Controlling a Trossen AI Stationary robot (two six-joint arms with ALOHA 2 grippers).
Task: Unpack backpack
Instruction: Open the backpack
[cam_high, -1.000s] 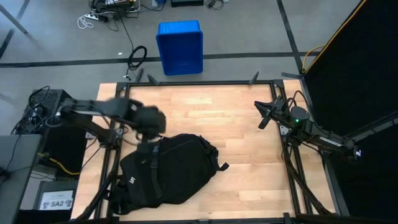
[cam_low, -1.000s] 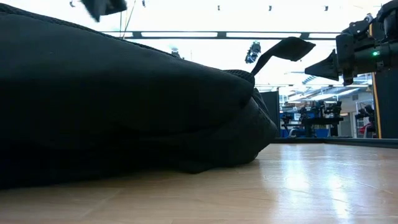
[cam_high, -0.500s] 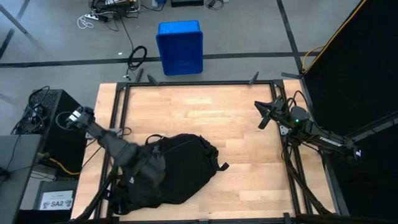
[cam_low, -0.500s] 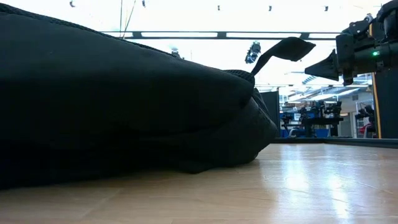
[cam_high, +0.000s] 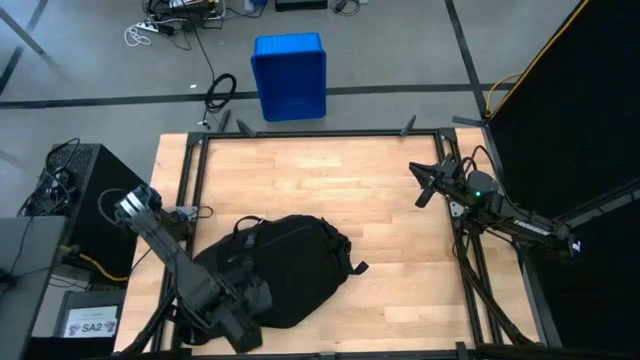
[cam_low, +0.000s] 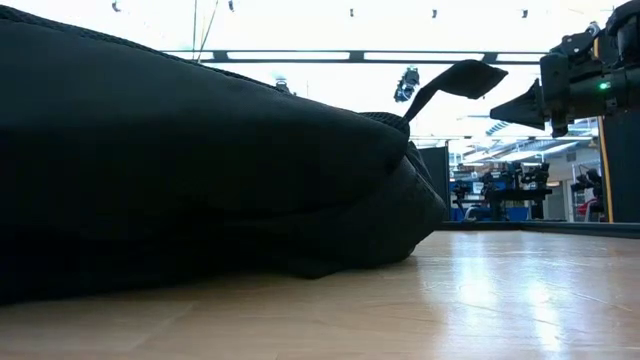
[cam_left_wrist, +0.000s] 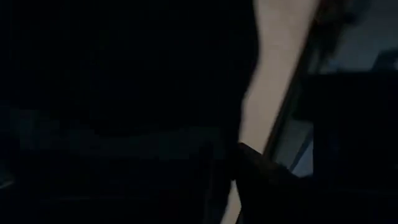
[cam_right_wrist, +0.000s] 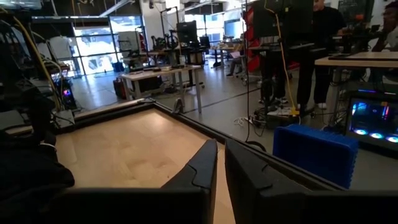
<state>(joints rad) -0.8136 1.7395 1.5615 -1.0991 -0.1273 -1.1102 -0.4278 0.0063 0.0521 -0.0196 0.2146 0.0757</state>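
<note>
The black backpack (cam_high: 290, 265) lies flat on the near left part of the wooden table (cam_high: 400, 280). In the low view the backpack (cam_low: 200, 150) fills the left side, with a strap end (cam_low: 450, 80) sticking up. My left gripper (cam_high: 238, 322) hovers at the backpack's near left end, pointing steeply down, dark against the dark fabric. The left wrist view shows black fabric (cam_left_wrist: 112, 93) and a strip of table (cam_left_wrist: 273, 81). My right gripper (cam_high: 424, 193) waits shut and level at the table's right edge, far from the backpack.
A blue plastic crate (cam_high: 289, 75) stands on the floor beyond the table's far edge. A short strap (cam_high: 358, 268) juts from the backpack's right side. Bare wood stretches across the table's far half and right side. A black curtain (cam_high: 580, 100) hangs on the right.
My left gripper has swung from above the backpack's far left corner toward the table's near edge, sinking and rolling about its own axis, and now stands over the backpack's near left end. The backpack has stayed where it was.
</note>
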